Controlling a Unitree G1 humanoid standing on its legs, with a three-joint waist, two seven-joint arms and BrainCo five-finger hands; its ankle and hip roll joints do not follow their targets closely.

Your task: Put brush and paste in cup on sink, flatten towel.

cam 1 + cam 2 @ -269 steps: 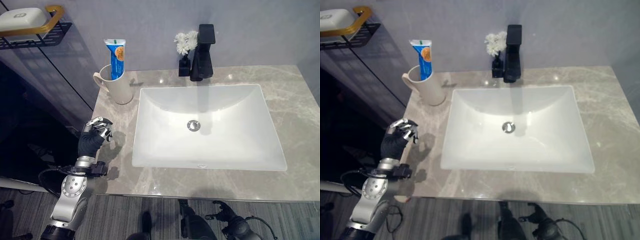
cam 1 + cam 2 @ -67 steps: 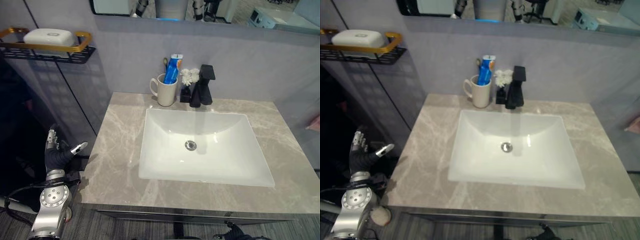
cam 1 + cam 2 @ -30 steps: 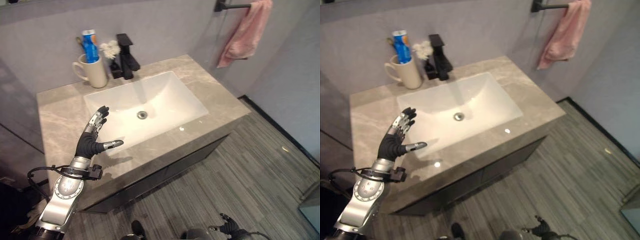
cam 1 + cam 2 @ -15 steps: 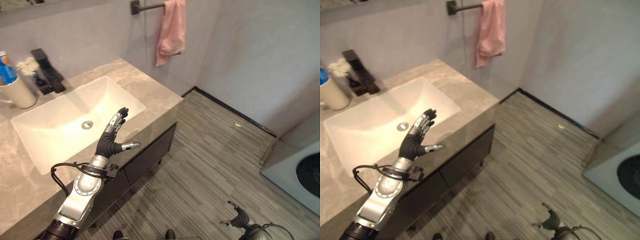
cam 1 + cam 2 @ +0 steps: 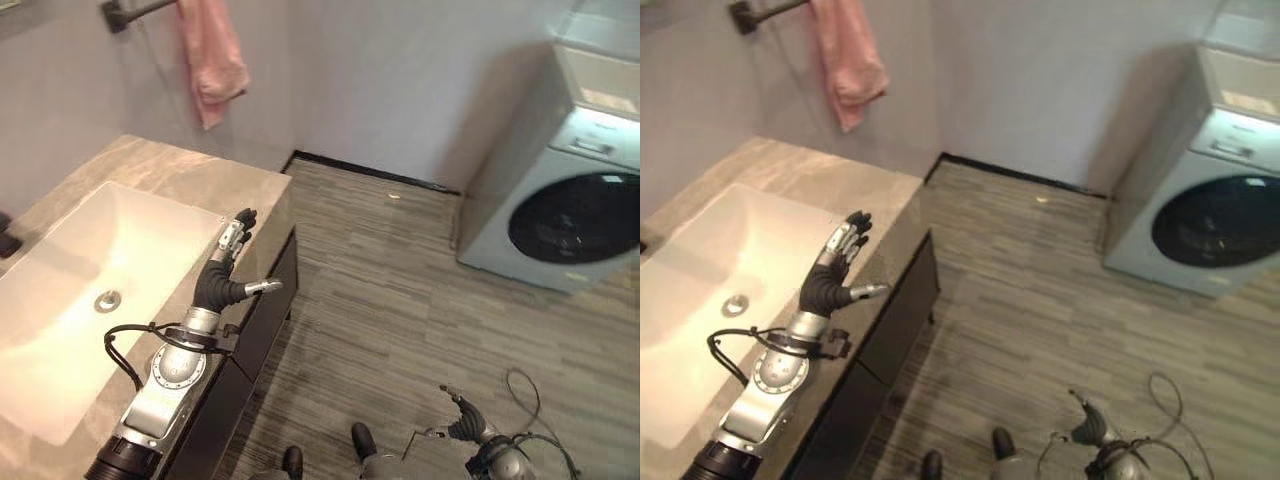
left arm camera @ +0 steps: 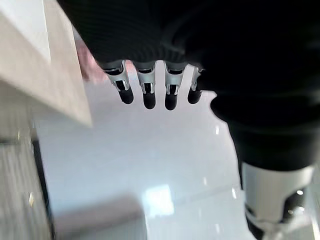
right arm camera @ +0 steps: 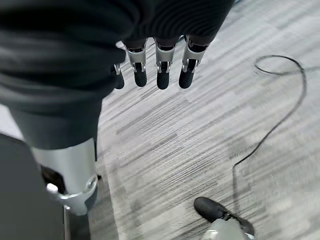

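Note:
A pink towel (image 5: pixel 212 55) hangs bunched over a dark bar (image 5: pixel 135 10) on the wall, beyond the far end of the grey stone counter (image 5: pixel 195 172). The white sink basin (image 5: pixel 120 225) is set into that counter. My left hand (image 5: pixel 213 285) is raised above the counter's front edge beside the basin, open, fingers (image 6: pixel 145 92) straight and thumb out, holding nothing. My right hand (image 5: pixel 462 420) hangs low over the floor, well away from the counter. It is open and empty, its fingers (image 7: pixel 161 75) straight.
A dark cabinet (image 5: pixel 262 310) sits under the counter. A white washing machine (image 5: pixel 575 200) with a round dark door stands against the wall to the right. Striped wood-look floor (image 5: pixel 400 290) lies between cabinet and machine.
The camera has swung right: the cup and most of the faucet have left the picture, and the washing machine has come in. My left hand has risen and opened.

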